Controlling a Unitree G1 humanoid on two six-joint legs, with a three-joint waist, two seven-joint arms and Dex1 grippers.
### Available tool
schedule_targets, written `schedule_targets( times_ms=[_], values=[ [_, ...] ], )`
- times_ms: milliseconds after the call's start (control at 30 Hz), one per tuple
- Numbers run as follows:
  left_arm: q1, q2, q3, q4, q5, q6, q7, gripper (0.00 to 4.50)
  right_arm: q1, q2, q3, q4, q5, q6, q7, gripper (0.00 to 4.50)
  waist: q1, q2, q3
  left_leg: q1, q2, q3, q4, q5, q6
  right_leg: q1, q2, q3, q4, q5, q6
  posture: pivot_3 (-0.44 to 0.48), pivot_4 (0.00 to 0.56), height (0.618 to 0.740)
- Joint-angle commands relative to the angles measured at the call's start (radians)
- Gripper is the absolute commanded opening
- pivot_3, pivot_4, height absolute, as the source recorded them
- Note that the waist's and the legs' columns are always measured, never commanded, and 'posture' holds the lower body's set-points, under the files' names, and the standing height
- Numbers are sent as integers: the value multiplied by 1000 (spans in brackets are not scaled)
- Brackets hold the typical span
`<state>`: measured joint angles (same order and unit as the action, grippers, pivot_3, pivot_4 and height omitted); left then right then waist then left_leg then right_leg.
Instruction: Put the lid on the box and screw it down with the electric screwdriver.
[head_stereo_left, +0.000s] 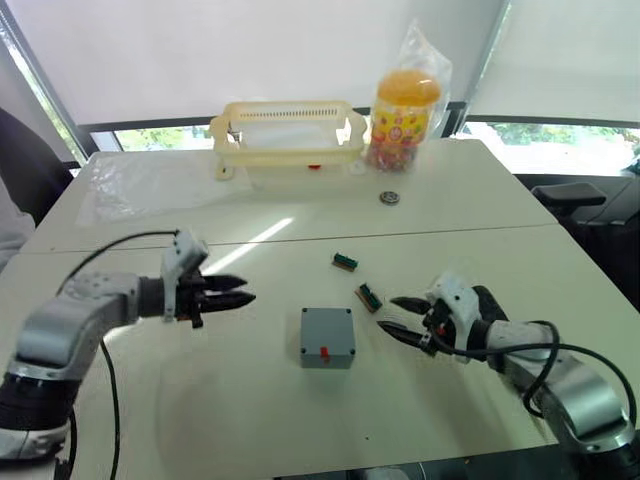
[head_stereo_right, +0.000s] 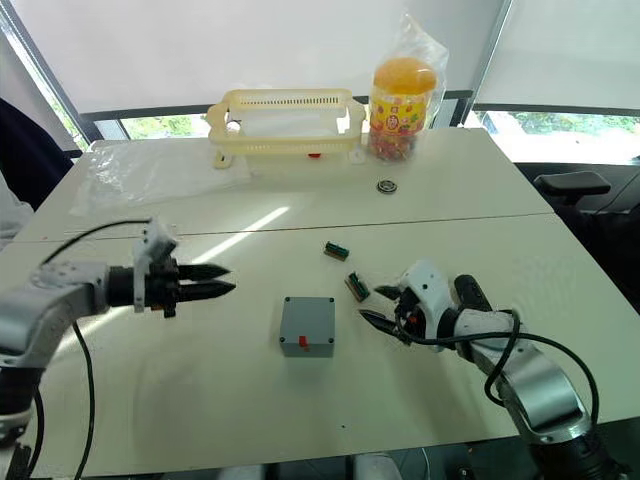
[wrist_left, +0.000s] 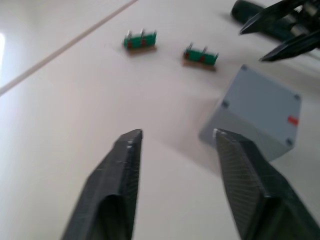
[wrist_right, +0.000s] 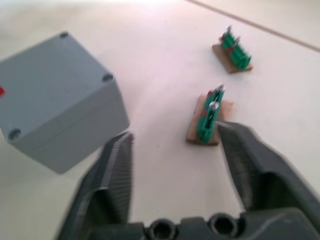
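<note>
The grey box (head_stereo_left: 340, 356) stands mid-table with a red mark on its near side. The lid (head_stereo_left: 327, 327) lies flat on top of it, with screw holes at the corners (wrist_right: 55, 75). My left gripper (head_stereo_left: 247, 290) hovers open to the left of the box, pointing at it, with nothing between its fingers (wrist_left: 125, 165). My right gripper (head_stereo_left: 388, 313) is open just right of the box and holds nothing. A dark cylinder that looks like the electric screwdriver (head_stereo_right: 468, 292) lies on the table behind the right gripper, mostly hidden by it.
Two small green pieces (head_stereo_left: 345, 261) (head_stereo_left: 368, 296) lie behind the box, the nearer one close to my right fingertips. A yellow slotted basket (head_stereo_left: 288, 130), a bagged yellow jar (head_stereo_left: 405, 105), a small round part (head_stereo_left: 389, 198) and a clear plastic sheet (head_stereo_left: 140, 180) sit on the far table.
</note>
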<state>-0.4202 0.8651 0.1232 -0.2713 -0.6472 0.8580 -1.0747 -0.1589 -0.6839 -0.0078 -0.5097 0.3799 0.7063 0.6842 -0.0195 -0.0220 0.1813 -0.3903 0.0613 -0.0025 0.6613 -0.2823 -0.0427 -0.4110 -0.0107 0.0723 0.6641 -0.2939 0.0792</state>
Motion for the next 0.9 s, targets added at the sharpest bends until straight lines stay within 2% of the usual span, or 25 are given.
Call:
schedule_targets(
  times_ms=[33, 233, 467, 600, 700, 733, 900],
  values=[
    [-6, 42, 12, -109, -78, 63, -17, 4369, -68, 45, -51, -21, 52, 69, -61, 4500, -6, 0, 0, 0, 0, 0, 0, 0, 0, 0, 0, 0, 0, 0, 0, 0, 150, 740],
    [-44, 90, -13, -185, -112, 83, -24, 4450, -192, 171, -38, 66, 89, 163, -151, 4500, -15, 0, 0, 0, 1, -2, -1, 0, 0, 0, 1, -1, 2, 0, 0, 0, 150, 740],
    [-48, 143, -59, -208, -72, 40, -33, 4450, -197, 193, 58, 173, 11, 118, -163, 4500, -20, 1, 1, -1, 0, -1, -1, 0, 0, -1, 1, -1, 1, 0, 0, 0, 150, 740],
    [-48, 152, -60, -195, -66, 26, -36, 3228, -189, 212, 69, 196, -8, 94, -178, 4500, -22, 1, 1, -1, 1, -1, -1, 0, 0, -1, 1, -1, 1, 0, 0, 0, 150, 740],
    [-46, 158, -63, -202, -61, 25, -34, 1558, -185, 225, 83, 204, -27, 75, -185, 4500, -24, 1, 1, -1, 1, -1, -1, 0, 0, -2, 1, -1, 1, 0, 0, 0, 150, 740],
    [-44, 160, -65, -207, -59, 24, -34, 1161, -181, 230, 87, 211, -34, 65, -187, 4500, -24, 1, 1, -1, 1, -1, -1, 0, 0, -2, 1, -1, 1, 0, 0, 0, 150, 740],
    [-28, 166, -69, -209, -49, 13, -35, 1161, -171, 247, 95, 236, -56, 36, -194, 4500, -24, 1, 1, -1, 1, -1, -1, 0, 0, -2, 1, -1, 1, 0, 0, 0, 150, 740]
  ],
)
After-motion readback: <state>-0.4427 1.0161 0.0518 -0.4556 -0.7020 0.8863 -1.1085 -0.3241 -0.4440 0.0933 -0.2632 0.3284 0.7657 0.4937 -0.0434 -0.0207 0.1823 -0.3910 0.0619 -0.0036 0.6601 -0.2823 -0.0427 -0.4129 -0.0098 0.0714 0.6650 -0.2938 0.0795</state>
